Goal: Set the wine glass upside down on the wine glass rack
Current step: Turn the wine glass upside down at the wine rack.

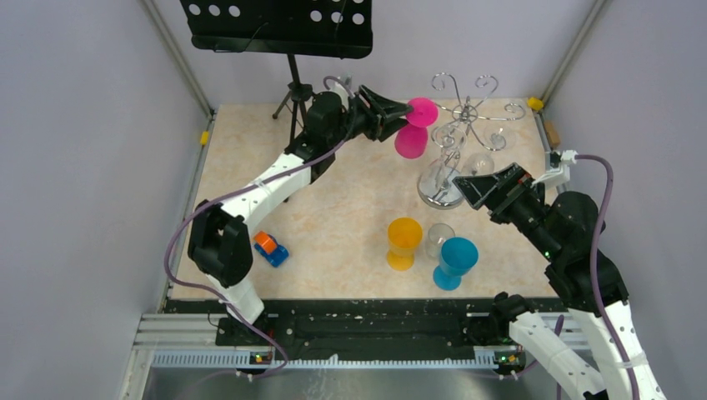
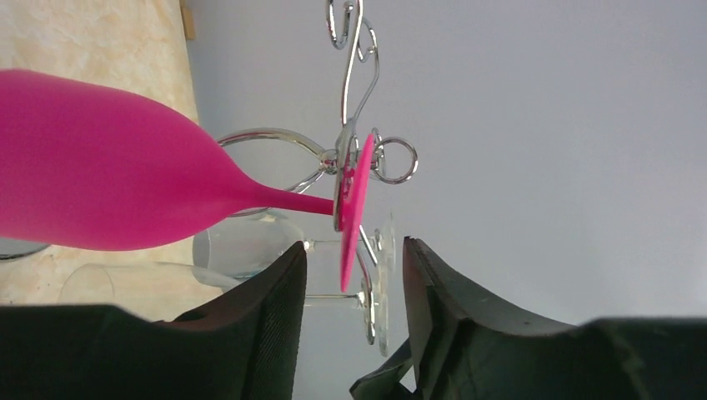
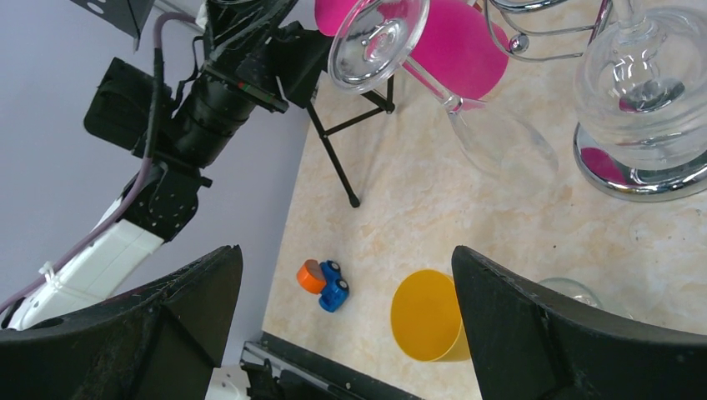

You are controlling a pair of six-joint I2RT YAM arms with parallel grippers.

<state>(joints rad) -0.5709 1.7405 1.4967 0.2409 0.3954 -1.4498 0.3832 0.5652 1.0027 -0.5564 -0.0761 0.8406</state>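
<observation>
I see my left end effector (image 2: 353,254) spread astride the foot of the pink wine glass (image 2: 108,187). The glass hangs bowl-down on the wine glass rack (image 1: 468,111) near the worktop's (image 1: 350,208) far edge. I judge it light and slick, best gripped at the stem.

The opaque pink wine glass (image 1: 411,142) hangs inverted, bowl down and slightly tilted, with its round foot seated on a curled hook arm at the left side of the wine glass rack (image 1: 435,198). The rack is chrome wire and stands upright on a mirror-like round base.
</observation>
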